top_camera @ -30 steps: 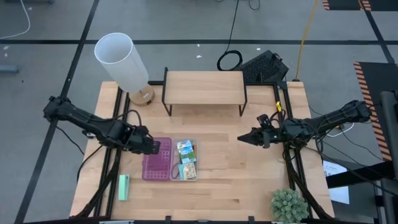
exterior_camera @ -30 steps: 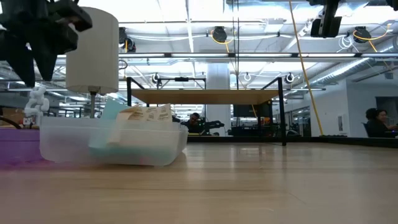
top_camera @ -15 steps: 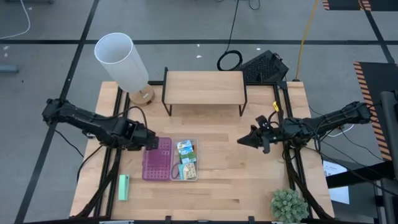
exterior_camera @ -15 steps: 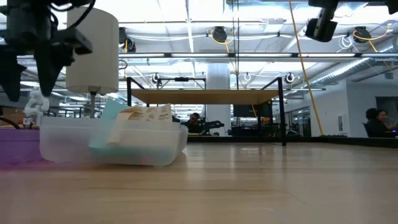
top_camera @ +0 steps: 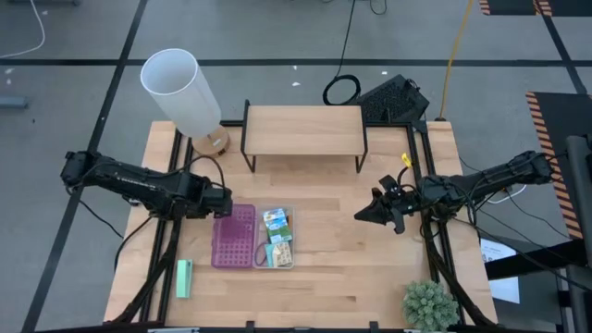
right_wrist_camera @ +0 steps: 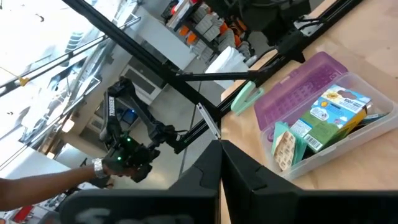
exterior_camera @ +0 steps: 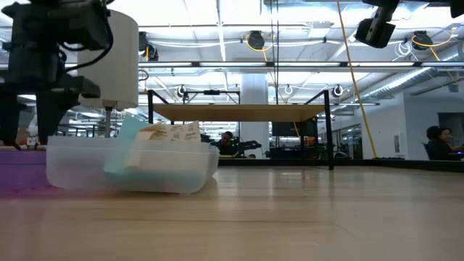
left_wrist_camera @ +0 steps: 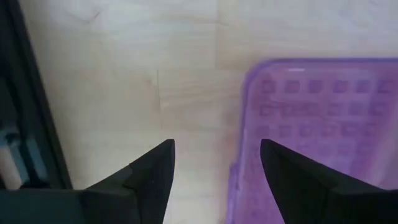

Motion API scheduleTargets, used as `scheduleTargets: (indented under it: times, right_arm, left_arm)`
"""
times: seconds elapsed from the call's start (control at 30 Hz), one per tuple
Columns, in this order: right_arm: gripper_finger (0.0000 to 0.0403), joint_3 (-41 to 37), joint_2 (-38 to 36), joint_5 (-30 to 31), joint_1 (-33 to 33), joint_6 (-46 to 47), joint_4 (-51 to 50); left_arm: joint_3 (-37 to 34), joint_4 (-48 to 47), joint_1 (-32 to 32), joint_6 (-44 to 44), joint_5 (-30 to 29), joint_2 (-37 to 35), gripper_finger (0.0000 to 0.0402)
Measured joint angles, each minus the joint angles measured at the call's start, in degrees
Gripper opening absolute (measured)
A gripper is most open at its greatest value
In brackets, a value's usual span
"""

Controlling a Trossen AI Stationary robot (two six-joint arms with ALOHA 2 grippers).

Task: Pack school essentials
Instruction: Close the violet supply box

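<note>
The purple studded case half point(top_camera: 233, 236) lies open on the table, joined to its clear half point(top_camera: 288, 215). In the clear half lie a green-blue packet point(top_camera: 277, 225) and a teal-beige pad point(top_camera: 279, 252); both also show in the right wrist view, the packet point(right_wrist_camera: 333, 112) and the pad point(right_wrist_camera: 283, 146). My left gripper point(top_camera: 222, 202) hangs open just off the purple half's far left corner point(left_wrist_camera: 261, 74), touching nothing. My right gripper point(top_camera: 361, 215) is shut and holds nothing, right of the case, above the table.
A mint-green block point(top_camera: 184, 277) lies near the front left edge. A white lamp point(top_camera: 180, 92) and a wooden shelf point(top_camera: 303, 129) stand at the back. A potted plant point(top_camera: 429, 305) sits at the front right. Bare wood lies between the case and my right gripper.
My left gripper has moved off the purple half toward the table's far left, and it has come down lower beside the case. The case and its contents have stayed put.
</note>
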Motion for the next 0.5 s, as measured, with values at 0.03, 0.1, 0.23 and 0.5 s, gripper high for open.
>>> scheduleTargets:
  times: [0.03,0.1,0.23,0.5]
  right_arm:
    - [0.0000,0.0,0.0,0.0,0.0,0.0,0.0]
    - [0.0000,0.0,0.0,0.0,0.0,0.0,0.0]
    - [0.0000,0.0,0.0,0.0,0.0,0.0,0.0]
    - [0.0000,0.0,0.0,0.3,0.0,0.0,0.0]
  left_arm:
    - [-0.8,0.8,0.2,0.6,0.0,0.0,0.0241]
    - [-2.4,3.6,0.6,2.0,0.0,0.0,0.0241]
    - [-5.1,9.9,0.9,2.3,0.2,0.0,0.0241]
    - [-7.7,13.7,0.9,2.2,0.2,0.0,0.0193]
